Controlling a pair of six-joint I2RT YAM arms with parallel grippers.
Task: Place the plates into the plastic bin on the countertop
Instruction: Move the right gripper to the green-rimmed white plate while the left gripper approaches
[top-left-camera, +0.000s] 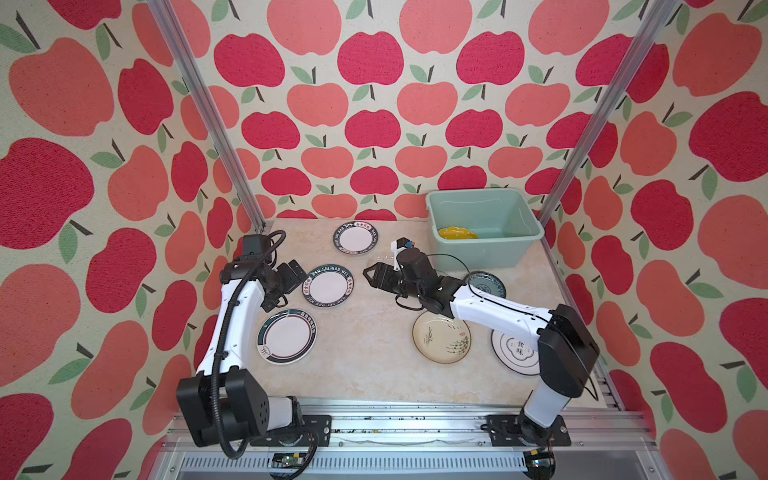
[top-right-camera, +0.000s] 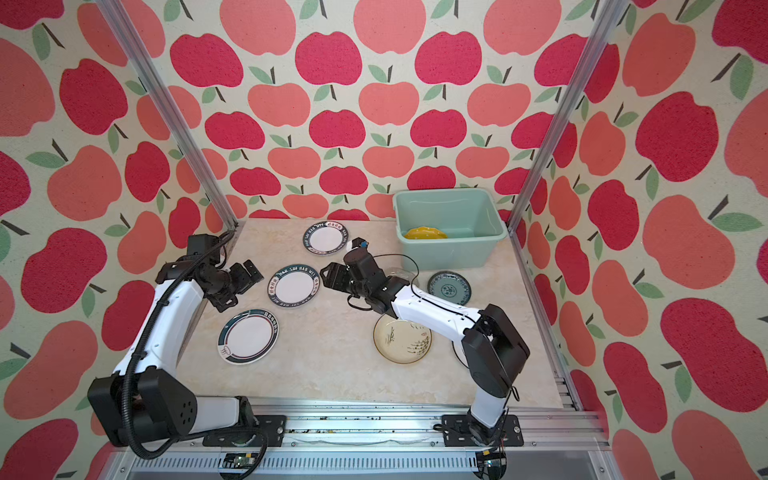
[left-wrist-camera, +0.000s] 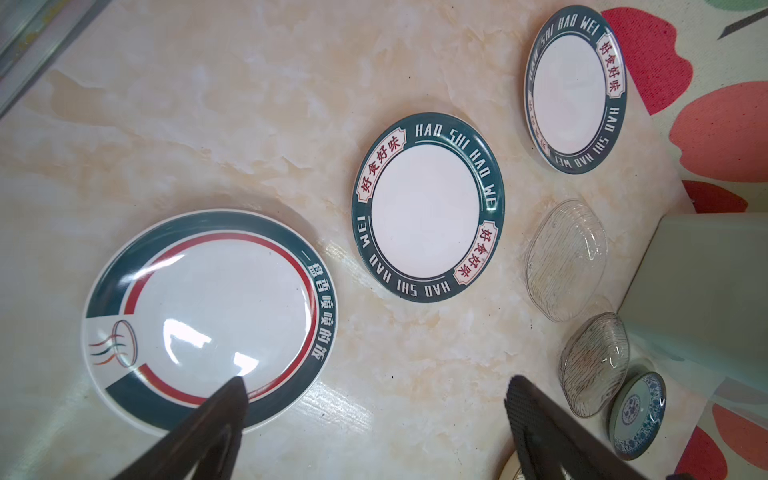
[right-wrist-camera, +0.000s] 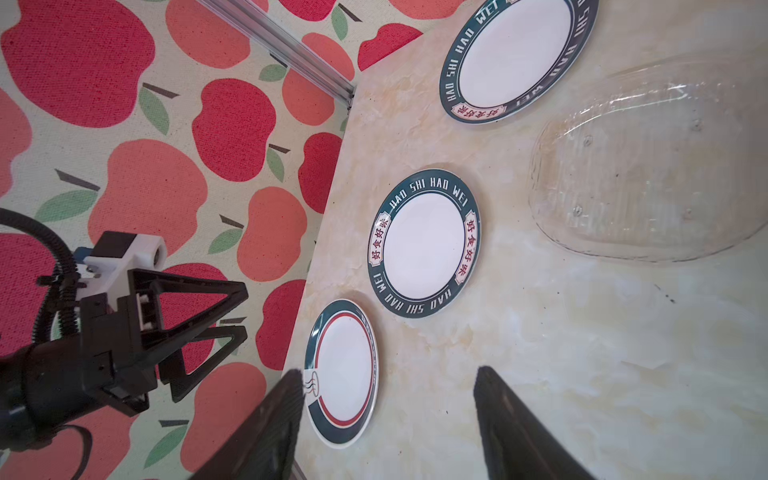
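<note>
Glass plate (right-wrist-camera: 648, 166) looks stiff, slick, breakable: pinch its raised rim. Left gripper (left-wrist-camera: 376, 386) and right gripper (right-wrist-camera: 388, 372) gape, empty.

Lab booth; aluminium rails (top-left-camera: 205, 104), apple-print walls (top-left-camera: 374, 124)

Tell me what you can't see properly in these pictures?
- Yellow plate: both top views, the plastic bin's wall hides part.
- White plate with characters: a top view, the right arm covers part.
- Clear glass plates: plain in the left wrist view, faint from above.
</note>
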